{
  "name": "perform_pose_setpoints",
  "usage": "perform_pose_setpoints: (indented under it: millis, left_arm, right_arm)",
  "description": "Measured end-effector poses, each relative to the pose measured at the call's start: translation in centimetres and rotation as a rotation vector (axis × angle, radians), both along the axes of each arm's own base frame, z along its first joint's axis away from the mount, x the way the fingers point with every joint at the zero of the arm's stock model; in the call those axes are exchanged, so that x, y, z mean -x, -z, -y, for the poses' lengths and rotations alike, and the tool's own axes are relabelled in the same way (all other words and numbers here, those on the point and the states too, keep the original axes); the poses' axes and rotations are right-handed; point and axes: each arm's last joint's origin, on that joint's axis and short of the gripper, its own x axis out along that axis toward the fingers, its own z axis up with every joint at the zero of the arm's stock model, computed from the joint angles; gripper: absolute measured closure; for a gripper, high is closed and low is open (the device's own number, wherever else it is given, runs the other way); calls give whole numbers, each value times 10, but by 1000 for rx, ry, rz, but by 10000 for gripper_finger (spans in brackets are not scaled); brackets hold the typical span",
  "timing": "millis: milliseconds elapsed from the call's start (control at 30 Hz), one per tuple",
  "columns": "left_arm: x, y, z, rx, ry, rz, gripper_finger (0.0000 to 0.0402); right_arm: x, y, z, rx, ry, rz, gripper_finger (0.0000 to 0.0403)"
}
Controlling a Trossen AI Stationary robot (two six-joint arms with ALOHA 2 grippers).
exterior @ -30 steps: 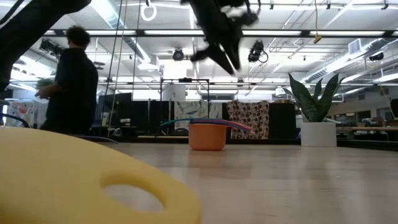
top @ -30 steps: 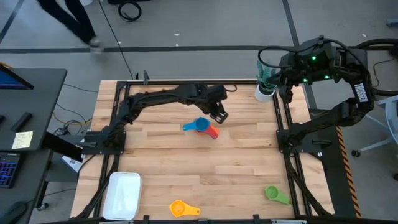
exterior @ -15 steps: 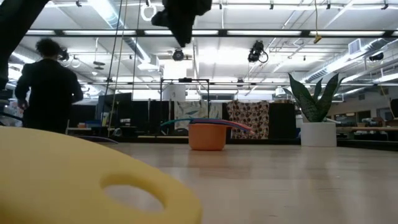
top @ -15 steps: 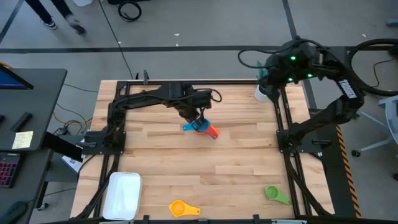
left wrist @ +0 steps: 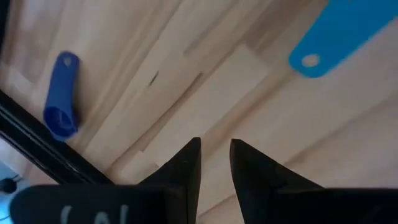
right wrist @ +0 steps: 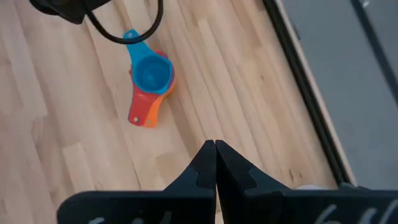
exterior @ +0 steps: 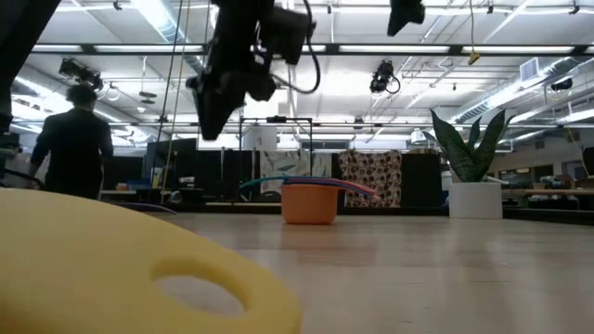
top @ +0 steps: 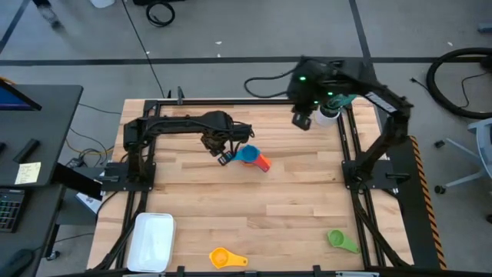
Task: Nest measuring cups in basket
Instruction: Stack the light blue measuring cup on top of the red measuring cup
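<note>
Your left gripper (top: 224,157) hangs just beside the nested cup stack (top: 252,158) mid-table, fingers slightly apart, holding nothing. Your right gripper (top: 300,119) hovers near the far edge, fingers pressed together. The basket (top: 153,240) sits at the near left corner — green cup (top: 339,240) and yellow cup (top: 224,258) along the near edge, bare wood between.

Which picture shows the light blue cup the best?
The right wrist view: it looks straight down into the light blue cup, nested on the red and orange ones. The high view shows it small. The low view shows only its rim edge-on. The left wrist view catches just its handle.
</note>
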Motion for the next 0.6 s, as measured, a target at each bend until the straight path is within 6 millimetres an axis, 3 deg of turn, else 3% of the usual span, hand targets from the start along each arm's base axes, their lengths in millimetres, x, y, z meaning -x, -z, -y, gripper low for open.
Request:
perform_pose_setpoints:
  millis: [167,333,600]
  left_arm:
    - [-8,34,-6,44,52,119,311]
    - [-18,40,-9,34,107,224,311]
    - [-15,40,-24,22,124,219,311]
  right_arm:
    - [-27,23,13,-66,-11,-71,401]
    - [-44,43,25,-104,-22,-129,402]
    - [-37,95,41,-192,67,-296,402]
